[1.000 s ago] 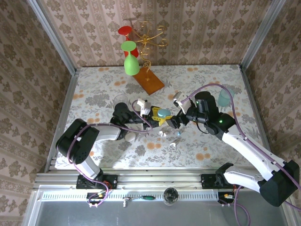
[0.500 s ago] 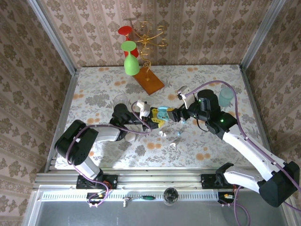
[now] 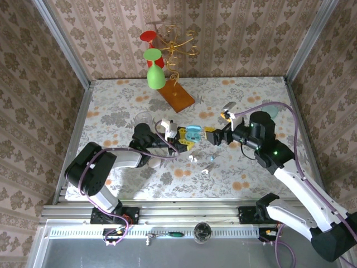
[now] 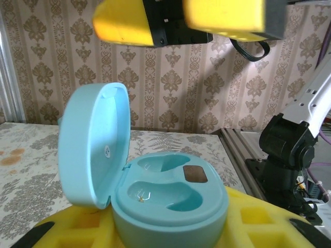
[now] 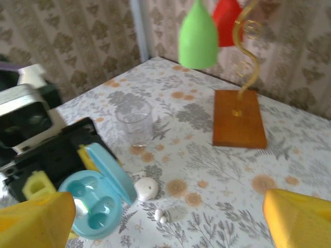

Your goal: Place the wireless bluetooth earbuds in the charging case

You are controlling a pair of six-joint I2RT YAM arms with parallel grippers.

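A table under a flowered cloth [image 3: 111, 120] carries everything, with patterned walls around it. At its far side a wooden stand [image 3: 177, 96] with gold wire arms holds a green cup [image 3: 155, 76] and a red cup [image 3: 149, 37] upside down. A clear glass [image 3: 144, 118] stands left of centre, a pale teal cup [image 3: 271, 113] on the right behind the right arm. Mid-table, the left gripper [image 3: 187, 139] has its yellow pads clamped on the pale blue charging case [image 4: 155, 186]. The case's lid stands upright and both wells are bare. A small mark inside the lid is too small to read. The right gripper [image 3: 220, 124] hangs just right of the case, fingers spread wide, nothing between them. The wireless bluetooth earbuds [image 3: 192, 158] lie loose on the cloth, some just on the near side of the case. In the right wrist view two tiny white ones [image 5: 160, 215] lie beside a small white round piece [image 5: 146, 188] next to the lid.
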